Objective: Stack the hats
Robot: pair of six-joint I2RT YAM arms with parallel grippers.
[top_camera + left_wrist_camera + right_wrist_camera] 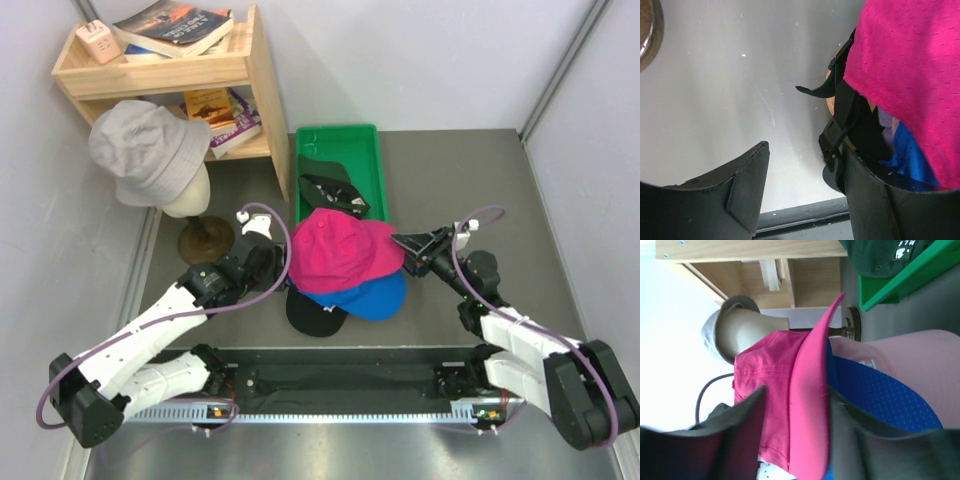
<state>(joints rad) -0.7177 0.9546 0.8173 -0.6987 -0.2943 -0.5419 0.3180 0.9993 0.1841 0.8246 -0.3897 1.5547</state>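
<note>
We find the stack sitting mid-tabletop (480, 190), just in front of the green tray (377, 150). The magenta cap (335, 250) lies on top, the blue cap (375, 297) under it, and the black cap (312, 315) pokes out at the near edge. In the right wrist view a pale pink cap (925, 370) shows beneath the blue one. 1 dark green cap (325, 185) lies in the tray, so we judge the job not yet finished.

The right pincer (404, 243) sits at the magenta brim with its 2 fingers apart and the brim edge running up between them. It is placed to take or let go of the stiff brim, not squeezing it. We think the brim is the sensible handle, since the soft crown would crumple.

The left pincer (802, 150) is also spread, with bare tabletop between its fingers. Its right finger rests just beside a black buckled strap at the left side of the pile, probably there to steady that side. The green cap looks like the next one to fetch.
</note>
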